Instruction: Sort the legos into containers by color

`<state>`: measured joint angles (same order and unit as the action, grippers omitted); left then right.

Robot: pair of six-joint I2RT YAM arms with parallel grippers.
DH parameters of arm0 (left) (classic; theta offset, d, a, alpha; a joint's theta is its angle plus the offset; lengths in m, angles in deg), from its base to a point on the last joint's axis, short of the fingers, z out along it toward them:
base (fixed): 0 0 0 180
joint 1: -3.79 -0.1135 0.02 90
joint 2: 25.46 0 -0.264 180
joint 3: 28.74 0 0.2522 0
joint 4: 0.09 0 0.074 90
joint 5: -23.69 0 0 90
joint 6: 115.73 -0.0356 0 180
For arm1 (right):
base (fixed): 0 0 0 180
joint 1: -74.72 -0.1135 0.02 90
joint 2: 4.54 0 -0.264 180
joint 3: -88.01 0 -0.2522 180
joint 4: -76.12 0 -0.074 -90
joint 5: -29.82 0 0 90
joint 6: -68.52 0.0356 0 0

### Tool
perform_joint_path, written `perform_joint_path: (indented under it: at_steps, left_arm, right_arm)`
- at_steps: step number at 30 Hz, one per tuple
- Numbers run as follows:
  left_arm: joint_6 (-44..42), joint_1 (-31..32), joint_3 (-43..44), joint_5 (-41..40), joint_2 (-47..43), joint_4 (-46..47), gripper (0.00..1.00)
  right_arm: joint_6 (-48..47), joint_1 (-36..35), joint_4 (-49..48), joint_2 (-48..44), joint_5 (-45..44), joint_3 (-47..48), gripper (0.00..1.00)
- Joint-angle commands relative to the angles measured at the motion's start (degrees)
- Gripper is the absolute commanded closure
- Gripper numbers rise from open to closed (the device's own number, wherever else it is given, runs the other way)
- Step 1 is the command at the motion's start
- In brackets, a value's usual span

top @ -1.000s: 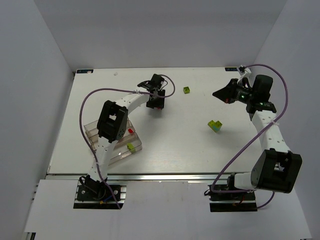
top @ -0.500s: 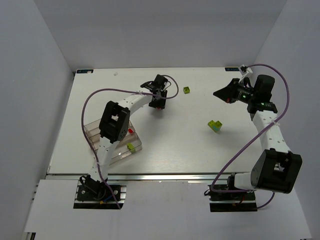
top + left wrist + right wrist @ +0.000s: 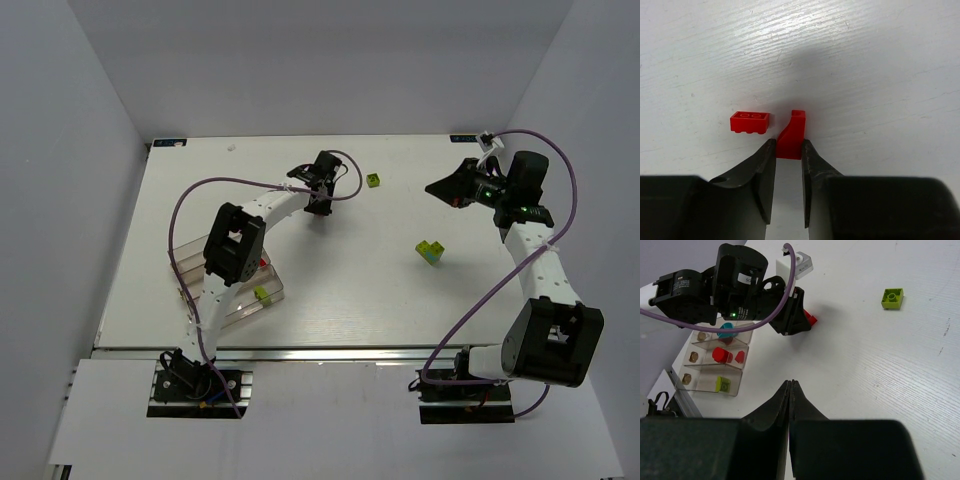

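Note:
My left gripper (image 3: 788,142) is low on the far middle of the table (image 3: 320,197), shut on a red sloped brick (image 3: 792,135). A flat red brick (image 3: 749,122) lies just left of it. My right gripper (image 3: 791,382) is shut and empty, held above the far right (image 3: 441,187). A lime brick (image 3: 373,180) lies right of the left gripper; it also shows in the right wrist view (image 3: 892,298). A lime and cyan block (image 3: 431,252) lies at mid right. The clear troughs (image 3: 203,258) hold cyan (image 3: 726,331), red (image 3: 722,355) and lime (image 3: 722,384) pieces.
The troughs stand at the near left beside the left arm's elbow (image 3: 232,243). A purple cable (image 3: 200,185) loops over the left arm and another (image 3: 560,180) over the right arm. White walls close in the table on three sides.
My left gripper has shifted a little to the right and farther back along the table. The right arm has barely moved.

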<state>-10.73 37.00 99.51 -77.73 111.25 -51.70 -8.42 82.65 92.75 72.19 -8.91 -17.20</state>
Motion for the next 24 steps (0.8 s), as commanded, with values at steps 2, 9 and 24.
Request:
perform_joint_path:
  at_steps: [2,9,24]
  left_arm:
    - [-0.9,0.1,-1.2,-1.8,-2.8,1.7,0.89]
    - [-2.0,0.6,-12.5,1.5,-16.0,5.9,0.92]
    - [3.5,-1.0,-42.9,-4.8,-50.1,-5.6,0.92]
  right_arm:
    - [0.1,0.4,-2.3,-1.7,1.9,-0.2,0.96]
    - [-0.3,0.6,-1.9,-1.4,2.8,0.0,0.93]
    - [0.0,0.4,-2.2,-1.1,3.1,-0.5,0.92]
